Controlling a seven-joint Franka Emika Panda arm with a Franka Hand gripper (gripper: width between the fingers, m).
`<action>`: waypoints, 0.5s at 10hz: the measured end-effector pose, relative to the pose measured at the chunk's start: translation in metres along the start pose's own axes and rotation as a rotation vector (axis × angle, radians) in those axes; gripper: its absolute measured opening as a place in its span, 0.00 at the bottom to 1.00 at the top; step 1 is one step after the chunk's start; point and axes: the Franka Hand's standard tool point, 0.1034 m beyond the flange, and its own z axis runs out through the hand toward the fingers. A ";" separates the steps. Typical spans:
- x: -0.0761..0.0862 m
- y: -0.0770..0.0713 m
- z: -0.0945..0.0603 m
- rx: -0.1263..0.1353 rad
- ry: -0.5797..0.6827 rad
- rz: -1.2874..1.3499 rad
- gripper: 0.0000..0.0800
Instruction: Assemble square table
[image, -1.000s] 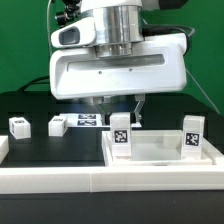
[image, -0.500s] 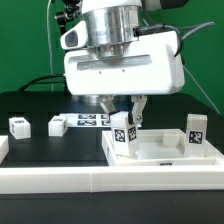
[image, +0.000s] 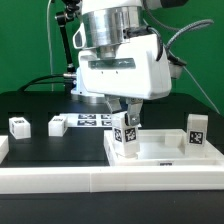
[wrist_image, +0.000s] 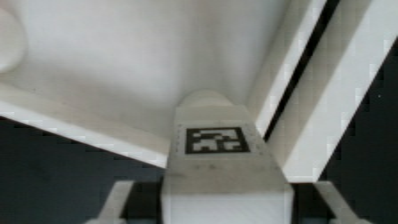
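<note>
A: What sits closest in the exterior view?

B: The long white rail (image: 50, 178), lying across the front of the black table (image: 30, 105). Just behind it, toward the exterior view's right, lies the square tabletop (image: 165, 153), flat on the table.

A: Anything standing on that slab?

B: Two legs, both upright with their tags facing the camera. The held leg (image: 123, 140) stands at the slab's corner on the exterior view's left. The second leg (image: 196, 131) stands near the corner on the exterior view's right, well apart from the first.

A: And the claw?

B: The gripper (image: 125, 112) comes down from above onto the held leg, its jaws part-way closed and pinching the top of that leg from both sides. The wrist view agrees: the leg (wrist_image: 214, 140) runs up between the two fingers (wrist_image: 139, 203), tag showing, with the white tabletop (wrist_image: 89, 70) beyond it.

A: Is the leg seated in a hole?

B: I cannot tell, because its foot is hidden by the slab's raised edge.

A: Further back?

B: On the exterior view's left lie the outer loose block (image: 18, 125) and, just beside it, the inner loose block (image: 56, 125), both on the table. The marker board (image: 90, 120) lies flat behind the gripper, partly hidden by it.
</note>
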 end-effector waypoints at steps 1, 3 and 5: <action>0.000 0.000 0.000 0.000 0.000 -0.009 0.36; -0.001 0.000 0.000 0.001 0.001 -0.031 0.67; -0.003 -0.003 0.001 0.009 0.010 -0.104 0.78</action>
